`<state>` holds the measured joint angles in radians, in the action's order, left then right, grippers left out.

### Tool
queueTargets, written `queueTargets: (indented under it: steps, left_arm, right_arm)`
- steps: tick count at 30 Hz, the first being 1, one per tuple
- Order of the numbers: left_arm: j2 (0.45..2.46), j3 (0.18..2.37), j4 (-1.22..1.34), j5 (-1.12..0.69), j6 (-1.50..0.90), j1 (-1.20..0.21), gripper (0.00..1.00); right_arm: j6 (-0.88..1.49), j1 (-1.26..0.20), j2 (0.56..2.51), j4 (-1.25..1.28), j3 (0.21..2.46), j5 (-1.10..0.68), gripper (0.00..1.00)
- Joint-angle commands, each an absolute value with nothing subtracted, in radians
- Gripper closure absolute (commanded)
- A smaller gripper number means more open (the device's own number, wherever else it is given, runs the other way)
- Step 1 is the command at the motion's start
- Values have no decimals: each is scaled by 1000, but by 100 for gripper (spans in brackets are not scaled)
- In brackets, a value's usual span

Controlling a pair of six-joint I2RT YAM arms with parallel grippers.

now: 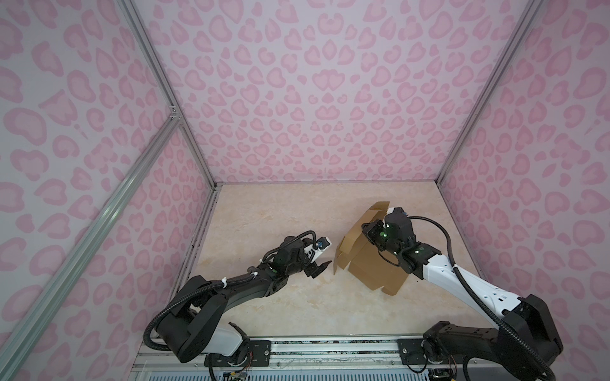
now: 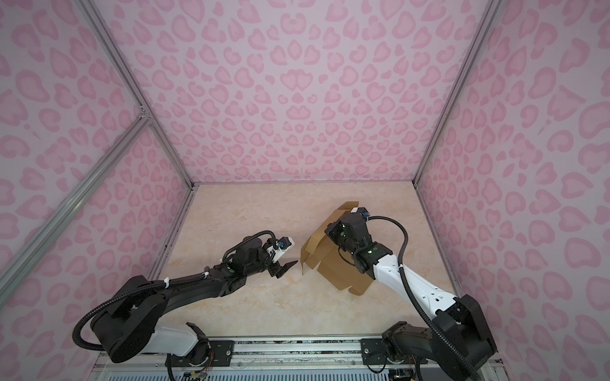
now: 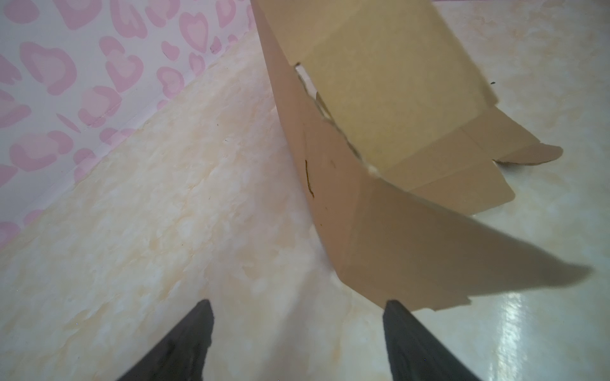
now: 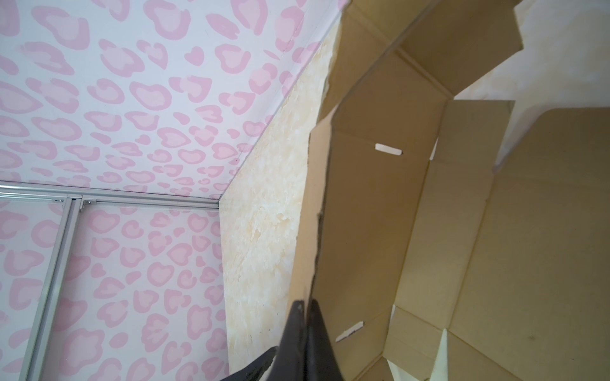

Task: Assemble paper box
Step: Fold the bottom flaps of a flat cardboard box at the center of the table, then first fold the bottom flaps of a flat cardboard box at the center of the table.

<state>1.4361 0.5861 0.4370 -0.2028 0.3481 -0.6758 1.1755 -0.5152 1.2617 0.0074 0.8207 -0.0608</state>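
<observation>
The surface [image 1: 297, 214] is a pale cream marble-patterned sheet, glossy in the left wrist view. Walls [image 1: 330, 99] printed with pink heart-like leopard spots enclose it on three sides, with aluminium frame bars [image 1: 164, 89] at the corners. Along the near edge runs a metal rail [image 1: 330, 346] carrying black mounting plates [image 1: 259, 351], a slotted grille [image 1: 297, 376] alongside it

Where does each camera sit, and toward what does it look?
Both top views: high above the robot's base, looking down at the table, the paper box, the left arm and right arm.
Left wrist: behind the open left gripper, facing the box's outer wall; two fingertips show.
Right wrist: behind the right gripper, shut on a box wall's edge, looking along the inside; its fingertips show.
Shared: every view shows the box; both wrist views show its slotted wall.
</observation>
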Motion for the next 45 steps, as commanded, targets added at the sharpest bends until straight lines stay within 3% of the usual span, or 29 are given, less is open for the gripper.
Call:
queueTargets:
  steps: [1,28,36,42,45]
  left_arm:
    - [1451,588,525,-189,364,-682,16]
    - [1577,599,739,-177,269,-772,19]
    - [1519,537,838,-50,207,-776,22]
    - [1421,552,755,40,242,-711,18]
    - [1332,558,702,8,205,-614,18]
  right_arm:
    - [1196,-515,1254,17,802,-58,100]
    - [1237,-520,1239,31,752,-45,100]
    - [1291,-520,1229,257,681,-79,100]
    - [1416,-537,1242,407,622,19,100]
    - [1454,-589,1232,383,643,175,100]
